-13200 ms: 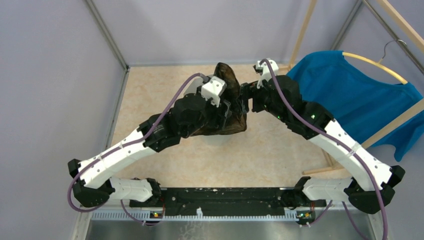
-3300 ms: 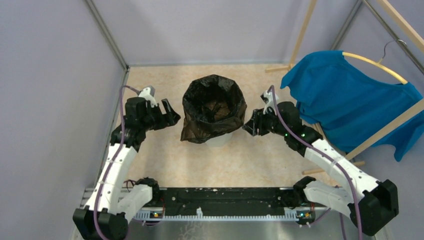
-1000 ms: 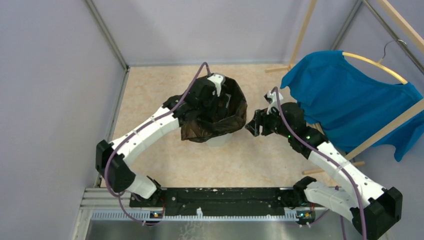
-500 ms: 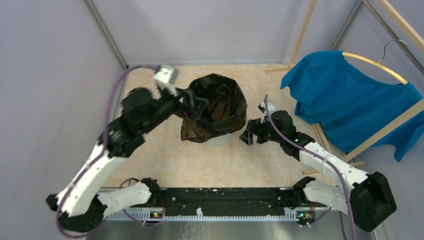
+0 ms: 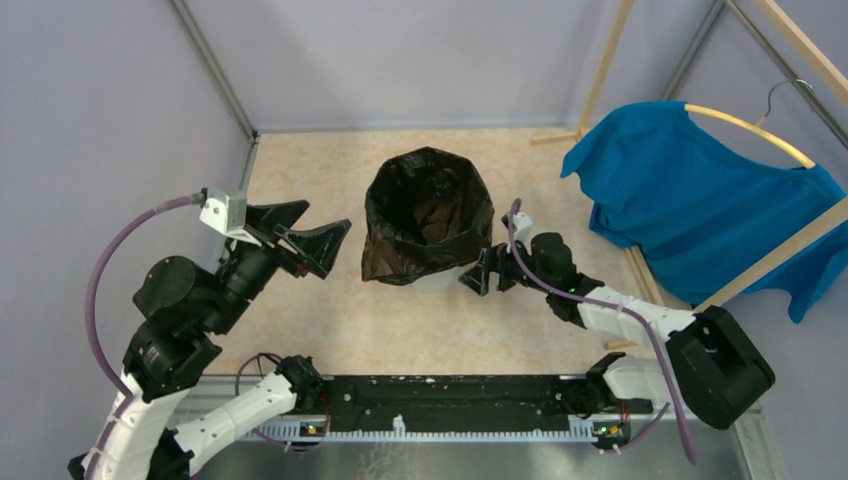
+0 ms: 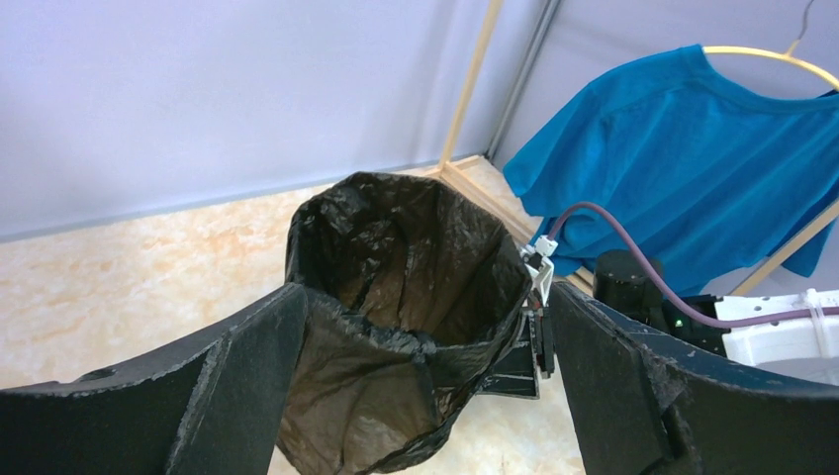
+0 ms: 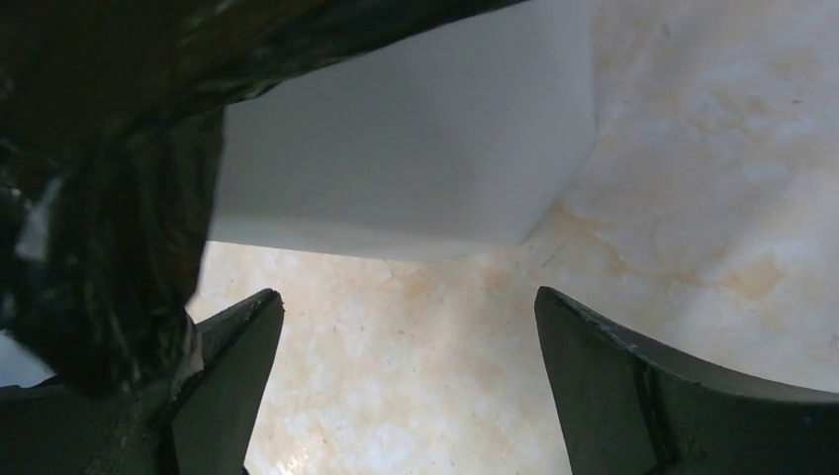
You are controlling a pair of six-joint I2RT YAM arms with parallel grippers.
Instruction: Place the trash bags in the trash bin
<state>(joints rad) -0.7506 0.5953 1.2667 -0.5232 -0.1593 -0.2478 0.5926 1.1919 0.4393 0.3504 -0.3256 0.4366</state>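
Observation:
The black trash bag (image 5: 427, 212) lines the white trash bin (image 5: 441, 283), its mouth spread wide and folded down over the rim. My left gripper (image 5: 328, 217) hovers open left of the bag, apart from it. In the left wrist view the bag (image 6: 396, 287) shows between my spread fingers (image 6: 233, 386), farther off. My right gripper (image 5: 477, 278) sits low at the bin's right side, open and empty. The right wrist view shows the bin's white wall (image 7: 406, 148) and hanging bag plastic (image 7: 109, 198) just ahead of the right gripper (image 7: 406, 297).
A blue T-shirt (image 5: 700, 200) hangs on a hanger from a wooden rack (image 5: 790, 45) at the right, close behind my right arm. Grey walls enclose the beige floor (image 5: 300, 170) on the left and back.
My left arm has pulled back out of the bag's mouth to the left. My right gripper has opened wide and dropped lower beside the bin's base.

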